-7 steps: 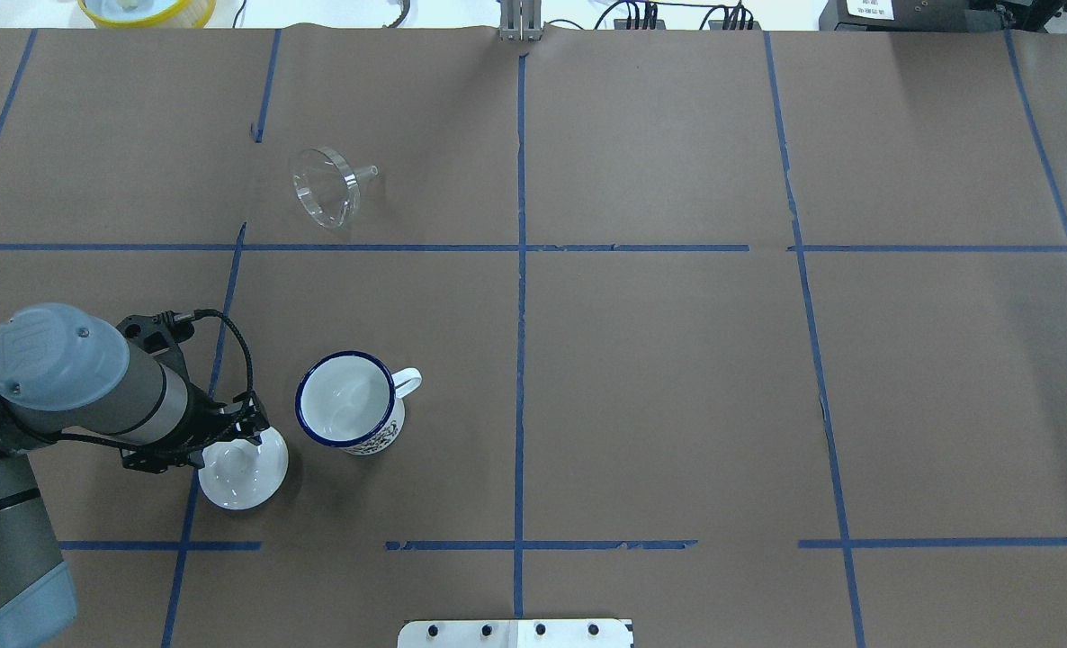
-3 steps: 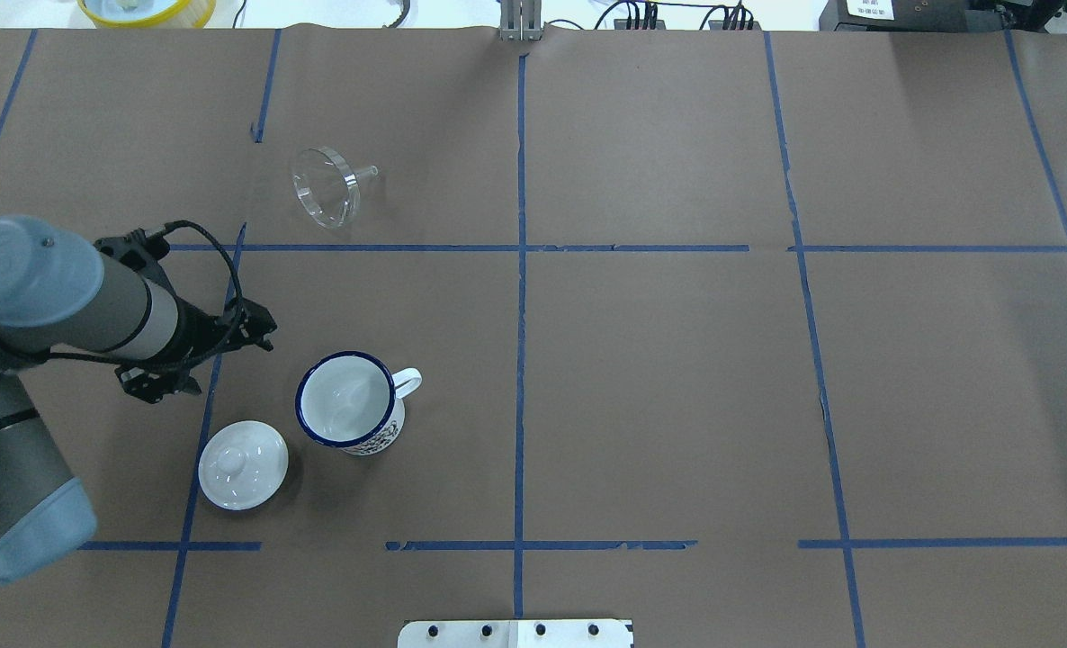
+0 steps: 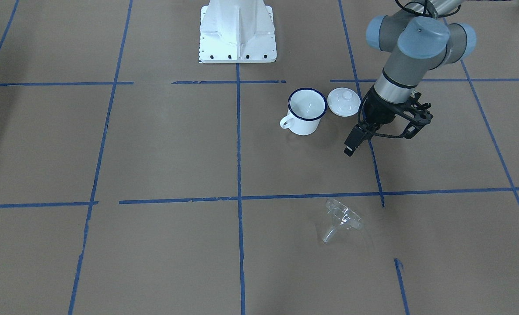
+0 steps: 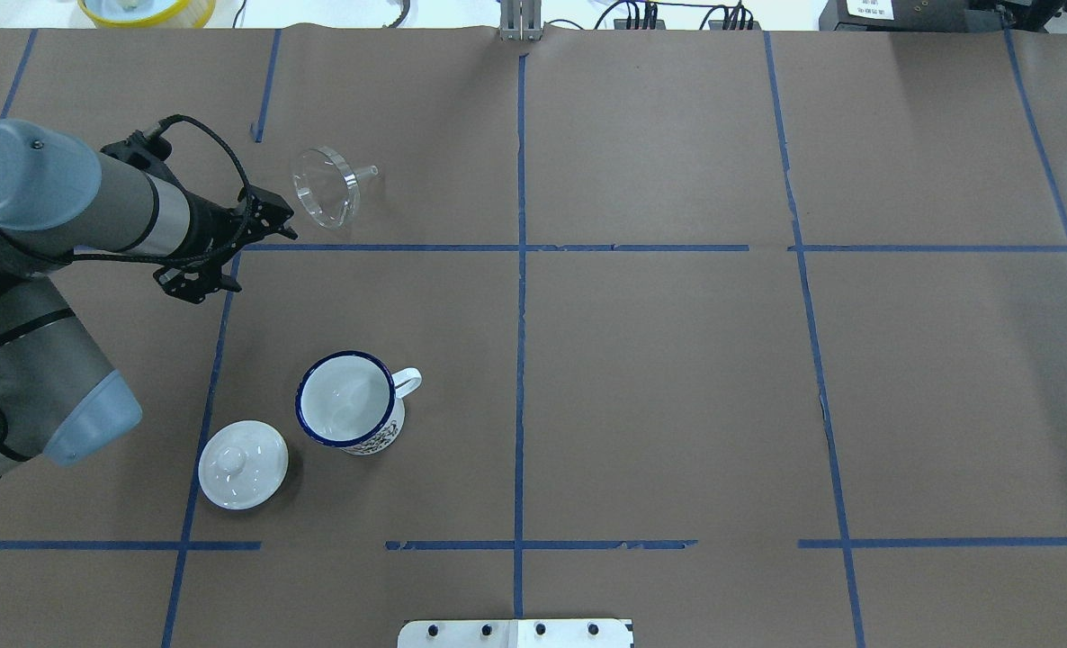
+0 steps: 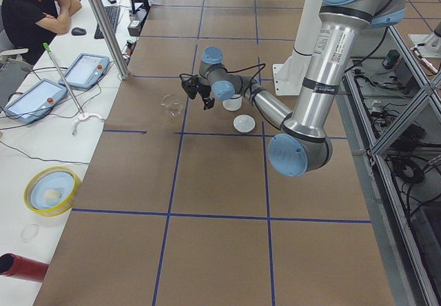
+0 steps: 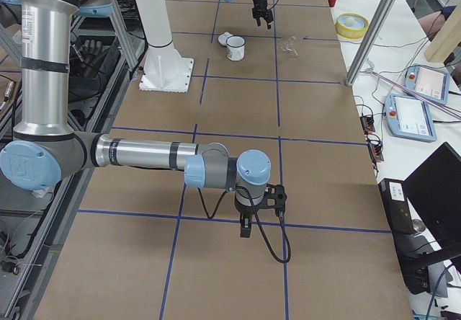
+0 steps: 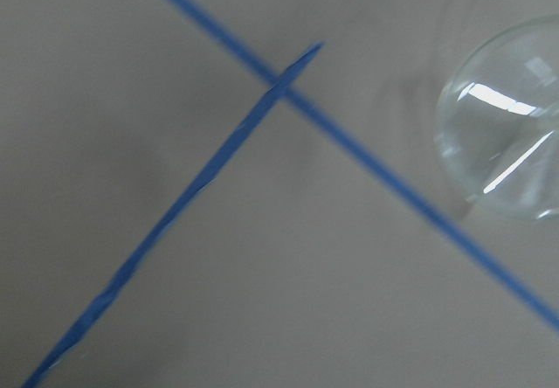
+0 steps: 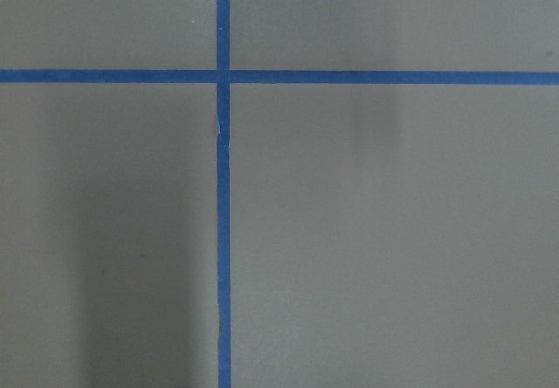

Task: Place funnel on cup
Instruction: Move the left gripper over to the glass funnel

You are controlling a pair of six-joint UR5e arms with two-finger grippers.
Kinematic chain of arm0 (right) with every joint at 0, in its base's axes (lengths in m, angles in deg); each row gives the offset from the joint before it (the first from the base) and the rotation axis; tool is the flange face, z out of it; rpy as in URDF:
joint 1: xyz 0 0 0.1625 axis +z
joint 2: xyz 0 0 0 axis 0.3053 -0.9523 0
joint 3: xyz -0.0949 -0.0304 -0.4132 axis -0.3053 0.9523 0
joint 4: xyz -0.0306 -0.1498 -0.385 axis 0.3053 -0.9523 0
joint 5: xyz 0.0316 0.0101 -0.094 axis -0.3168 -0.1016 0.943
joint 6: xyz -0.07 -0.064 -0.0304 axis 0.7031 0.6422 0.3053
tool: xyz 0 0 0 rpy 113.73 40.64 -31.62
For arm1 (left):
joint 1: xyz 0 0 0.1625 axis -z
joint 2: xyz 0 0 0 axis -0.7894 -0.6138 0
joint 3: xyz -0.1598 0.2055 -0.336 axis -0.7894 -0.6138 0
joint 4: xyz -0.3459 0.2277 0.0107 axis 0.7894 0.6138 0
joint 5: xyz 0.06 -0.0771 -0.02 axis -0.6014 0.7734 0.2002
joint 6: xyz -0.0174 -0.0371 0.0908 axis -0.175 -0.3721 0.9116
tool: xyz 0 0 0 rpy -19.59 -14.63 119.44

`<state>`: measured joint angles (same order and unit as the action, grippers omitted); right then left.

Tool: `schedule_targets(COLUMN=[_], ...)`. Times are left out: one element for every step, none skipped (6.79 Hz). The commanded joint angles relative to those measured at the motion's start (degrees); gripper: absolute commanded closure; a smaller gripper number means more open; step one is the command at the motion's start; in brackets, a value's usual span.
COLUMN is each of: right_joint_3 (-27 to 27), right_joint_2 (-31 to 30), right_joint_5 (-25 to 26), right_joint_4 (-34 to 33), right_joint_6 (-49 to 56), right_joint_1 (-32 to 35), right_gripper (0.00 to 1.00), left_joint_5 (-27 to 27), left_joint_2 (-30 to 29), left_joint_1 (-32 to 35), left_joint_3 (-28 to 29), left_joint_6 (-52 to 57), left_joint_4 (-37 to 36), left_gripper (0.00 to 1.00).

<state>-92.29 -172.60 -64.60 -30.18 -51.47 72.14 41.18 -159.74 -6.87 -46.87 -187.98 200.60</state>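
**Funnel lies tipped on its side; left hand beside it, not touching**

Nearest the robot, a white lid (image 4: pixel 243 464) sits on the table (image 4: pixel 677 360). Just to its right is the cup (image 4: pixel 349 409), upright, mouth open, handle pointing right.

Farther out, the left hand (image 4: pixel 274 223) hangs over a crossing of blue tape (image 4: pixel 390 247), just left of the funnel and apart from it. Its fingers are spread wide apart.

Farthest out is the funnel (image 4: pixel 325 187), well apart from the cup. It is tipped over on the edge of its cone, with the wide mouth turned left and the short stem pointing right.

It looks light and stiff, with smooth clear walls that are likely slippery. Resting on a round edge, it will probably roll or skid if nudged. Whether it is glass or plastic cannot be told, so a gentle squeeze seems wise. The raised part of the rim looks the best hold, one finger inside the cone and one outside. That leaves the stem free to turn downward into the cup.

The right hand (image 6: pixel 245 228) hangs over bare table far to the right; its state cannot be told.
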Motion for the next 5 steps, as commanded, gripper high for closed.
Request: schedule_targets(right_joint_3=[0.0, -0.1, 0.0, -0.1, -0.1], right_joint_2=[0.0, 0.0, 0.0, 0.0, 0.0], right_joint_5=[0.0, 0.0, 0.0, 0.0, 0.0], right_joint_4=[0.0, 0.0, 0.0, 0.0, 0.0], right_joint_6=[0.0, 0.0, 0.0, 0.0, 0.0], right_joint_1=[0.0, 0.0, 0.0, 0.0, 0.0], right_gripper=[0.00, 0.00, 0.00, 0.00, 0.00], left_joint_5=[-5.0, -5.3, -7.6, -8.4, -10.3], left_joint_2=[-0.3, -1.6, -4.1, -4.5, -4.7], left_joint_1=[1.6, 2.3, 2.5, 2.6, 2.6], left_joint_3=[8.9, 12.3, 15.5, 16.5, 19.7], left_joint_6=[-9.2, -9.4, -9.4, -10.1, -16.8], left_joint_4=[21.2, 23.7, 24.1, 28.2, 33.9], left_gripper=[0.00, 0.00, 0.00, 0.00, 0.00])
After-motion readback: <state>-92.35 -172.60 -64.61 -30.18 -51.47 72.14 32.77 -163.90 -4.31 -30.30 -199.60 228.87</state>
